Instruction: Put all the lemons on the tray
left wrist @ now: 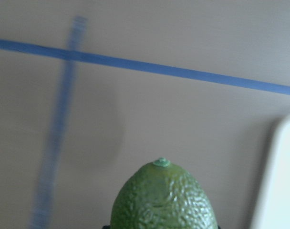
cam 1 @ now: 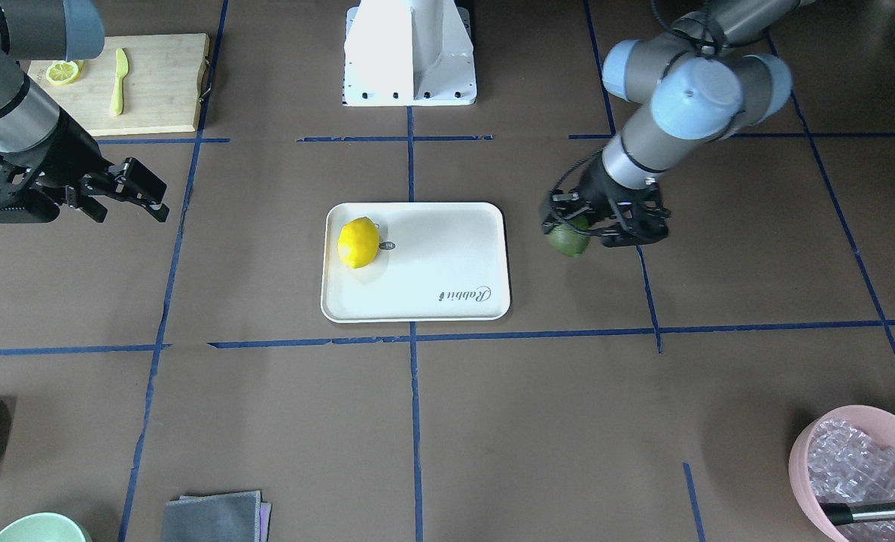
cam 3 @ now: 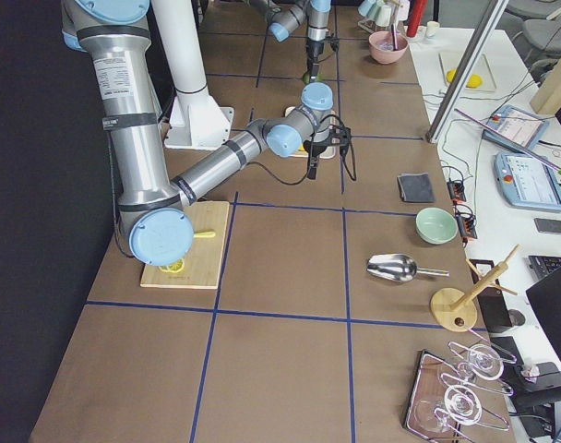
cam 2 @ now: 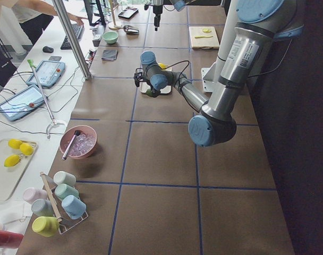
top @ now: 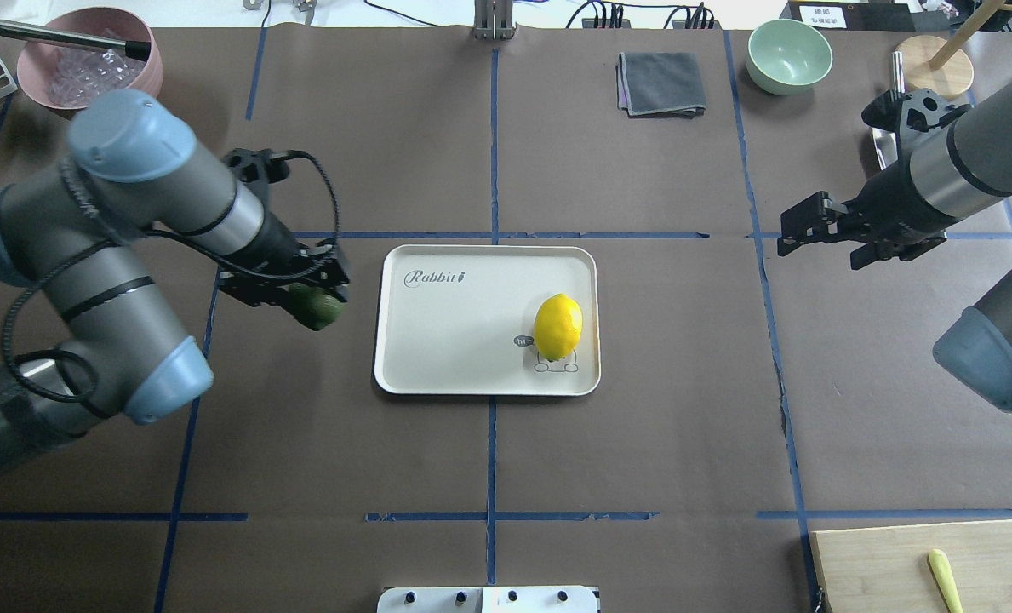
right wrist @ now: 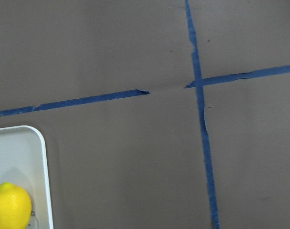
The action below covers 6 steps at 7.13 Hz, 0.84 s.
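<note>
The cream-white tray (top: pixel 471 366) lies at the table's middle, also in the front view (cam 1: pixel 447 301). The yellow lemon (top: pixel 557 326) sits on its right part, on the cartoon drawing; it shows in the front view (cam 1: pixel 357 242) and the right wrist view (right wrist: pixel 10 207). My left gripper (top: pixel 318 298) is shut on the dark green bumpy lemon (top: pixel 315 307) and holds it above the table just left of the tray; the green lemon is at the bottom middle of the left wrist view (left wrist: pixel 163 198) and shows in the front view (cam 1: pixel 569 239). My right gripper (top: pixel 791 234) is open and empty, well right of the tray.
A wooden cutting board (cam 1: pixel 157 83) with a lemon slice (cam 1: pixel 63 72) and a yellow knife (cam 1: pixel 120 81) lies at the robot's right near corner. A pink bowl (top: pixel 88 68), grey cloth (top: pixel 660 83) and green bowl (top: pixel 789 54) stand along the far edge.
</note>
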Available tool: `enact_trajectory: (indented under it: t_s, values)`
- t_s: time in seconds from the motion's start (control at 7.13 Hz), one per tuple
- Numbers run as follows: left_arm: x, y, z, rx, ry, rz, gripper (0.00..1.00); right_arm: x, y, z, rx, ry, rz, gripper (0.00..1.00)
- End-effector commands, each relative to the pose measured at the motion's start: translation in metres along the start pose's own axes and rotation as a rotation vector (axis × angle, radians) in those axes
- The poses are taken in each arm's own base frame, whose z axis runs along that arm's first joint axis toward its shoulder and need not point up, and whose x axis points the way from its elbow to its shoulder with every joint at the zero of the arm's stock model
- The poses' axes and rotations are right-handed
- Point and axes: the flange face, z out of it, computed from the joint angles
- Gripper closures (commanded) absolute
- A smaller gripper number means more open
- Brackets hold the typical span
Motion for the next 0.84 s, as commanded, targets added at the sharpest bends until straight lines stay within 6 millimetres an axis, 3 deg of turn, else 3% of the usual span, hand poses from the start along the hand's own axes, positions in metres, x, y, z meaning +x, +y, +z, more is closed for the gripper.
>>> enact_trajectory:
  t_s: [0.0,0.14,0.56,0.7]
  values:
    - [0.092,0.005,0.047,-0.023,-0.026,-0.007,1.0,0.016,-0.002,-0.001,0.004,0.015,-0.024,0.0]
    - [0.108,0.002,0.066,-0.014,-0.047,-0.004,0.97,0.015,-0.002,-0.001,0.005,0.014,-0.025,0.0]
    - [0.112,0.012,0.085,-0.034,-0.064,0.007,0.91,0.016,-0.003,0.0,0.013,0.022,-0.025,0.0]
    - [0.113,0.019,0.097,-0.026,-0.079,0.016,0.83,0.015,-0.003,0.0,0.013,0.023,-0.026,0.0]
